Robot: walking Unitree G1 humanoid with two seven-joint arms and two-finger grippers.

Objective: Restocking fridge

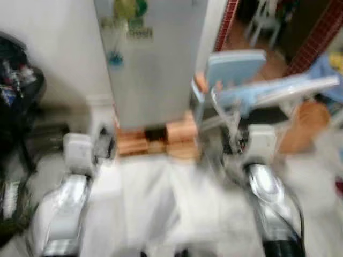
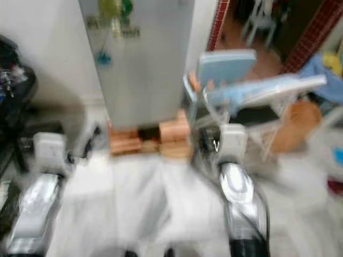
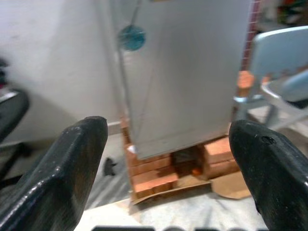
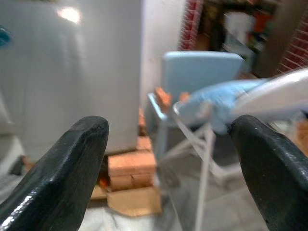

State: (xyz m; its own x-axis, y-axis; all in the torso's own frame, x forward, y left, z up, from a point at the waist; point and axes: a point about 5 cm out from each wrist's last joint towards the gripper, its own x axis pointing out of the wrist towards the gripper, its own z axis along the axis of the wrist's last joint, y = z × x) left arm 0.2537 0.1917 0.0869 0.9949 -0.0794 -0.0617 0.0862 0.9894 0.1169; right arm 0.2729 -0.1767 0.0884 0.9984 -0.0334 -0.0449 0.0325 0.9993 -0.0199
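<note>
A tall grey fridge (image 1: 153,59) stands shut ahead of me, raised on orange bricks (image 1: 155,140), with magnets (image 1: 128,13) on its door. The eye views are blurred. Both silver arms reach forward low on either side of the fridge base. In the left wrist view my left gripper (image 3: 175,163) is open, its black fingers (image 3: 67,168) spread wide with the fridge and bricks (image 3: 159,173) between them at a distance. In the right wrist view my right gripper (image 4: 173,168) is open too, holding nothing, facing the fridge's right edge and a chair.
A light blue chair (image 1: 233,67) and a pale blue ironing board (image 1: 284,88) stand just right of the fridge. Dark clutter (image 1: 13,80) sits at the left against a white wall. A red brick pillar (image 1: 228,21) rises behind. The floor before the fridge is pale.
</note>
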